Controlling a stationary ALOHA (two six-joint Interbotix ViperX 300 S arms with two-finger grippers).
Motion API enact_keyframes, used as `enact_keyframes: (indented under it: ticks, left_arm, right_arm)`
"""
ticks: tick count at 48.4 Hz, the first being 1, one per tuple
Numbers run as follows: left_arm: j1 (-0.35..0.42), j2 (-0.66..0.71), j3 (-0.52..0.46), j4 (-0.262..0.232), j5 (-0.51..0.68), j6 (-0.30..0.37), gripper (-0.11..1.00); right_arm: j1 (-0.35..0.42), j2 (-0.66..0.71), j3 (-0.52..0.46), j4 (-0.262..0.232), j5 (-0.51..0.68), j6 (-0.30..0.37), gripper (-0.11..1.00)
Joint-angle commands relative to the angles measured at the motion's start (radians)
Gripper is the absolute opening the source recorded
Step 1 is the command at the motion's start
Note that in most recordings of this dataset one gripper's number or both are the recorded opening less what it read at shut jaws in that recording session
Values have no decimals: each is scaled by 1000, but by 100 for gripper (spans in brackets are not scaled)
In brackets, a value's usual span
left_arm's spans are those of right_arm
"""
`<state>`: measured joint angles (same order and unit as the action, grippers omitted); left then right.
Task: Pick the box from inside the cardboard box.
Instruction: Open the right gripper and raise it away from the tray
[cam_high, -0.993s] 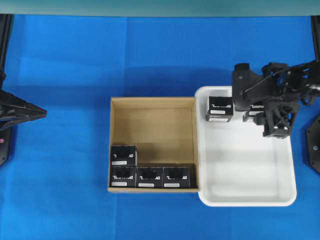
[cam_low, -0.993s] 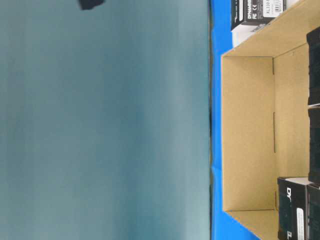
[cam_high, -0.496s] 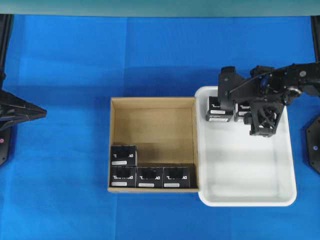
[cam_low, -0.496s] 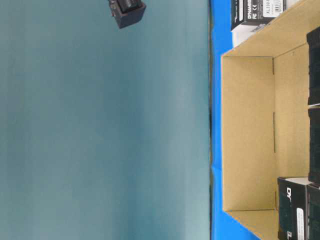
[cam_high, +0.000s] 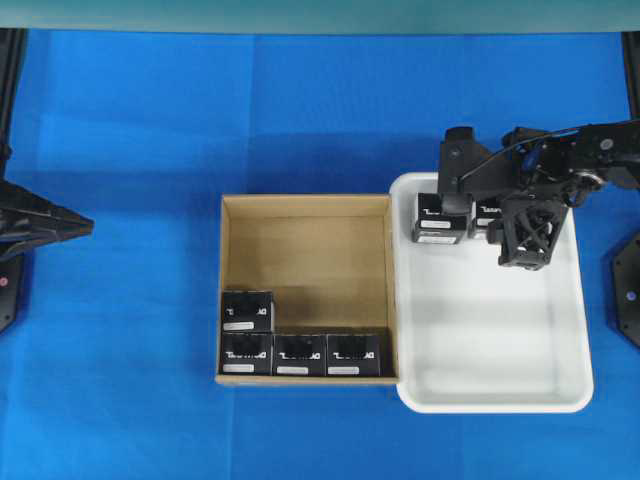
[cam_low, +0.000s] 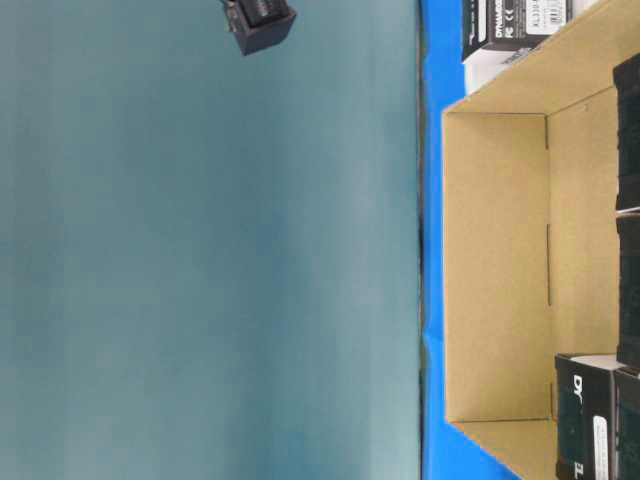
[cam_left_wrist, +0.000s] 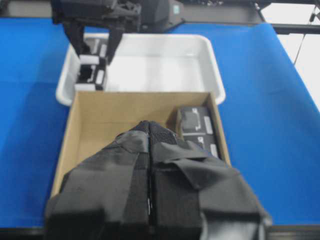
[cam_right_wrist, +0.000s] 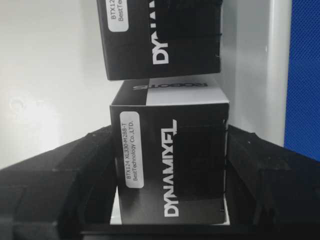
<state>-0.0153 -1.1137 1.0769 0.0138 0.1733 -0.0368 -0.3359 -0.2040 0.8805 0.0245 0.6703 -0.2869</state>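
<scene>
Where the boxes sit: four boxes (cam_high: 300, 354) form an L along the left wall and lower edge of the carton (cam_high: 305, 201) at mid-frame of the overhead view. The carried box (cam_right_wrist: 170, 165) is already out, at the upper edge of the white tray (cam_high: 500, 405) on the right.
Left claw (cam_left_wrist: 149, 132): fingers pressed together on nothing, parked at the far left edge of the overhead view.
Right claw (cam_right_wrist: 170, 135): straddles the carried box with a pad hard by each side. I cannot tell whether the pads press or have just let go.
Neighbour: a second box (cam_right_wrist: 165, 40) lies touching or nearly touching the carried one.
Risk, dragging: if a pad clings while the claw rises, the box may tip or lift with it.
Risk, knocking: any sideways drift would likely nudge the second box or the tray wall.
Right wrist view alone: lettering, label and how close the pads are.
Overhead view alone: the count left in the carton; the arm hides most of the carried box.
Table-level view: only the carton's inside, nothing of the grip.
</scene>
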Motion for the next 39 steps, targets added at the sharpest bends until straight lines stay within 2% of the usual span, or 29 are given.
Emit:
enact_keyframes:
  ticks: [1, 6, 9, 20, 31, 39]
  left_arm:
    - [0, 11, -31, 3, -8, 2, -7]
    - [0, 11, -31, 3, -8, 2, -7]
    - [0, 11, -31, 3, -6, 0, -7]
    - [0, 8, -32, 3, -5, 2, -7]
    - [0, 8, -32, 2, -5, 2, -7]
    - [0, 8, -32, 3, -5, 3, -7]
  right_arm:
    - [-6, 5, -5, 2, -8, 3, 65]
    - [-6, 5, -5, 2, -12, 8, 90]
    - [-6, 3, -5, 2, -12, 9, 98]
    - [-6, -43, -28, 8, 20, 17, 97]
    - [-6, -213, -106, 6, 201, 17, 97]
    - [-6, -341, -156, 6, 259, 20, 97]
